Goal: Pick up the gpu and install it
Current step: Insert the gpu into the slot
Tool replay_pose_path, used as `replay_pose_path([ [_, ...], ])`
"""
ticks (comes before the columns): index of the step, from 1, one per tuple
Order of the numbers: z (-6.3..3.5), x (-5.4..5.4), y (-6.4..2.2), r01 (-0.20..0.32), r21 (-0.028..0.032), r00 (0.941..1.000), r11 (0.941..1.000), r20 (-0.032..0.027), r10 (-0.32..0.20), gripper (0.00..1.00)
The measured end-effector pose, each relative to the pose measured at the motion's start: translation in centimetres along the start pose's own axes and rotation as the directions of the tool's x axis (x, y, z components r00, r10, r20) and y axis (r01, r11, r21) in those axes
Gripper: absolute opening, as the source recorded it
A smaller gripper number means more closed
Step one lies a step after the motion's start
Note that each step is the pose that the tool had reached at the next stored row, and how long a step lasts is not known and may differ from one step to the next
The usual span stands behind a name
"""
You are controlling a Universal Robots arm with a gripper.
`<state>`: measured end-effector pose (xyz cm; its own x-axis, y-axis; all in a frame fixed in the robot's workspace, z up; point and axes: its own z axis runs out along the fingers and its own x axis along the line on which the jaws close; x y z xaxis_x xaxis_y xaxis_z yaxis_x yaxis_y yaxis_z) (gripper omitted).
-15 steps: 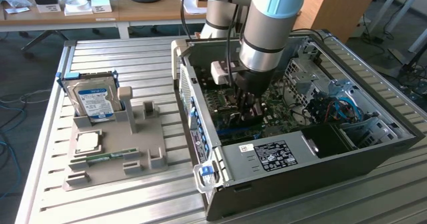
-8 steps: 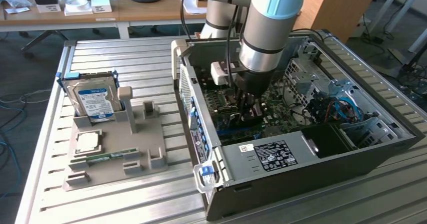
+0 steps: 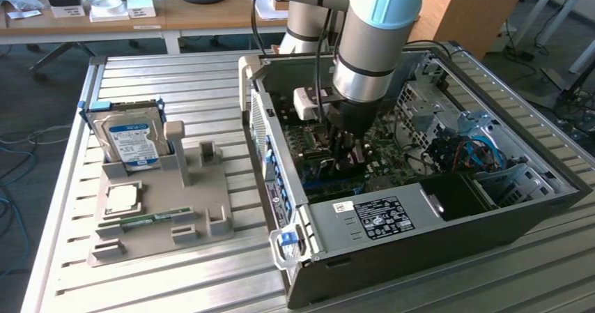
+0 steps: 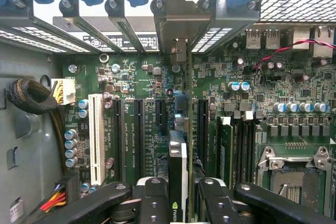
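Inside open black computer case (image 3: pixel 437 219), black two-finger gripper (image 4: pixel 178 195) clamps flat green gpu card with black cooler (image 4: pixel 178 174) edge-on over green motherboard (image 4: pixel 157 90); keep card upright, aligned with black expansion slot (image 4: pixel 139 132), bracket toward rear.

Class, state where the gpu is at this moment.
The gpu is held edge-on in the tool, inside the open computer case, just above the motherboard's expansion slots.

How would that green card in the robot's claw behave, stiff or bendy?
The gpu probably stays stiff: it stands edge-on in the gripper without sagging. Likely fragile, being a thin board. It could tilt, being gripped at one end above the motherboard.
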<state>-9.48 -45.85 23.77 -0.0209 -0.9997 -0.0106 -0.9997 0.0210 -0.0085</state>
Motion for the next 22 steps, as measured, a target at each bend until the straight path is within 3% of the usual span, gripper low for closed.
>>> replay_pose_path([
  [22, 0.16, 0.01, 0.23, 0.0, -0.0001, 1.0, 1.0, 0.0, 0.0, 0.27],
])
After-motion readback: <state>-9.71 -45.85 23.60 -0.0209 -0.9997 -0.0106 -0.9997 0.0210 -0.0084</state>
